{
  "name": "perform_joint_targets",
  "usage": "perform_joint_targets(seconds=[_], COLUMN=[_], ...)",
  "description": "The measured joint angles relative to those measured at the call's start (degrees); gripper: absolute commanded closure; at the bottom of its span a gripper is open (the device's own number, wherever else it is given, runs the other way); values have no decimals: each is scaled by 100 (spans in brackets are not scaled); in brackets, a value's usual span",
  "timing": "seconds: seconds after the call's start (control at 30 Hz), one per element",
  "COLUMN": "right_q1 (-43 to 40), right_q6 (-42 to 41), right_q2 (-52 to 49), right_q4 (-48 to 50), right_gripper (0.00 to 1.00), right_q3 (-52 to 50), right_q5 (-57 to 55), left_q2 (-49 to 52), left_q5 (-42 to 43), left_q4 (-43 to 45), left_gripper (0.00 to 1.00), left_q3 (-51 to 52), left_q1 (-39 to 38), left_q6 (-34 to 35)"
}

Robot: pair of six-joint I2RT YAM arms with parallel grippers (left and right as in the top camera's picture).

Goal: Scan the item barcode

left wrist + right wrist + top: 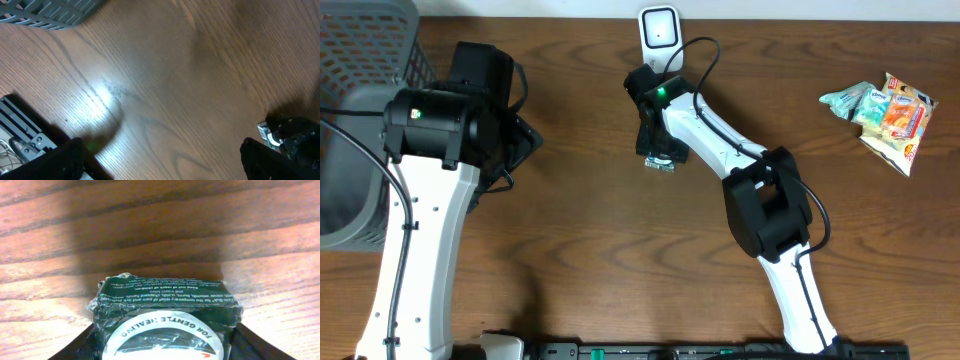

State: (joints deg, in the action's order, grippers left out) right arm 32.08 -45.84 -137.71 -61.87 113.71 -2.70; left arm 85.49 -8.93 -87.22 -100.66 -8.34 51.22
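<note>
The item is a dark green box (165, 305) with white print and a round white label. It lies on the wooden table (580, 230) just in front of the white barcode scanner (659, 30). In the overhead view the box (660, 163) shows under my right gripper (658, 150). In the right wrist view my right gripper (162, 347) has its dark fingers (80, 347) around the box, not yet closed on it. My left gripper (160, 160) hovers wide open over bare wood at the left, with nothing between its fingers.
A grey mesh basket (360, 60) stands at the table's far left corner. Several snack packets (885, 115) lie at the far right. The right arm's white links stretch from the front edge up to the scanner.
</note>
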Motion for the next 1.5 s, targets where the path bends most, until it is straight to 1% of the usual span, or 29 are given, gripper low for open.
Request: perform_joint_targets(seconds=[0.17, 0.3, 0.33, 0.37, 0.4, 0.43, 0.5, 0.7, 0.77, 0.9, 1.13, 1.3, 1.4, 1.5], right_q1=[-46, -243, -354, -402, -483, -584, -798, -1451, -1628, -1801, -1818, -1801, -1762, -1655], right_q6=[227, 608, 780, 846, 1027, 1071, 1285, 1554, 1593, 1628, 1646, 1659, 1661, 1670], right_q2=[42, 203, 306, 358, 448, 535, 728, 898, 898, 898, 898, 898, 898, 898], right_q4=[-162, -262, -262, -262, -243, -232, -146, -52, -46, -46, -24, -7, 138, 417], right_gripper=[47, 44, 44, 44, 44, 44, 44, 45, 45, 45, 44, 45, 47, 51], right_q3=[-15, -101, -127, -129, -129, -129, -129, -129, -129, -129, -129, -129, -129, -129], right_q5=[280, 1110, 1589, 1781, 2358, 2549, 3534, 6245, 6940, 7753, 8179, 7932, 7121, 5641], left_q2=[0, 0, 0, 0, 0, 0, 0, 0, 0, 0, 0, 0, 0, 0], left_q5=[0, 0, 0, 0, 0, 0, 0, 0, 0, 0, 0, 0, 0, 0], left_q4=[0, 0, 0, 2, 0, 0, -2, 0, 0, 0, 0, 0, 2, 0], left_gripper=[2, 2, 2, 2, 2, 2, 2, 2, 2, 2, 2, 2, 2, 2], left_q3=[0, 0, 0, 0, 0, 0, 0, 0, 0, 0, 0, 0, 0, 0], left_q1=[0, 0, 0, 0, 0, 0, 0, 0, 0, 0, 0, 0, 0, 0], left_q6=[0, 0, 0, 0, 0, -2, 0, 0, 0, 0, 0, 0, 0, 0])
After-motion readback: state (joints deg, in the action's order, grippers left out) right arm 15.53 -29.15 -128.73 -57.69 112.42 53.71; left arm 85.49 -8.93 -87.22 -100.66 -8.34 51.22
